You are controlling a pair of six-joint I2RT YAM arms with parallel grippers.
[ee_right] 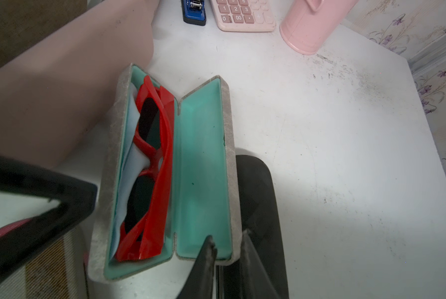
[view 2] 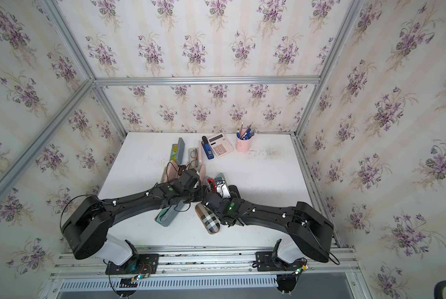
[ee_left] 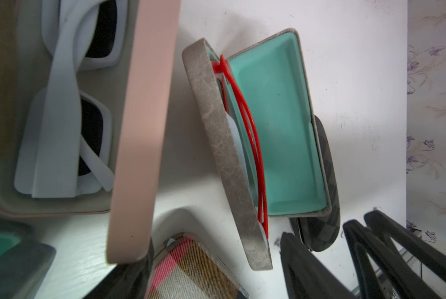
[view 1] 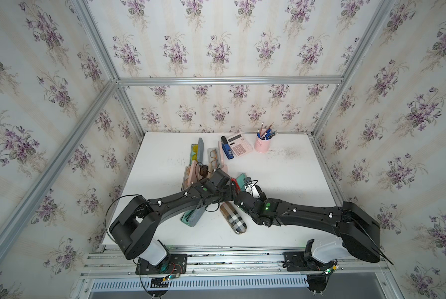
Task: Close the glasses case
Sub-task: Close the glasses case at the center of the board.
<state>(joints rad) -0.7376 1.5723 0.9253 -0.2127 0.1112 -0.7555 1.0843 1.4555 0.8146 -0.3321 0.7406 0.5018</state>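
Note:
The glasses case (ee_right: pixel 203 168) is grey outside with mint-green lining and lies open on the white table (ee_right: pixel 333 155). Red sunglasses (ee_right: pixel 154 160) and a pale cloth fill one half; the other half, the lid, is bare. My right gripper (ee_right: pixel 228 246) is slightly open near the lid's near end, not gripping it. In the left wrist view the same case (ee_left: pixel 276 129) shows with its lid partly raised. My left gripper (ee_left: pixel 214 274) is open beside the case's end, its fingers wide apart above a plaid case. Both top views show the case (view 1: pixel 242 179) (view 2: pixel 220 178) between the two wrists.
A black checked case (ee_right: pixel 258 194) lies under the lid. A pink case with white sunglasses (ee_left: pixel 61 103) stands close on the left arm's side. A plaid case (view 1: pixel 233 218) and a grey-green case (view 1: pixel 193 217) lie near the front. Calculator (view 1: pixel 240 145), stapler (view 1: pixel 227 150) and pink pen cup (view 1: pixel 262 143) stand at the back.

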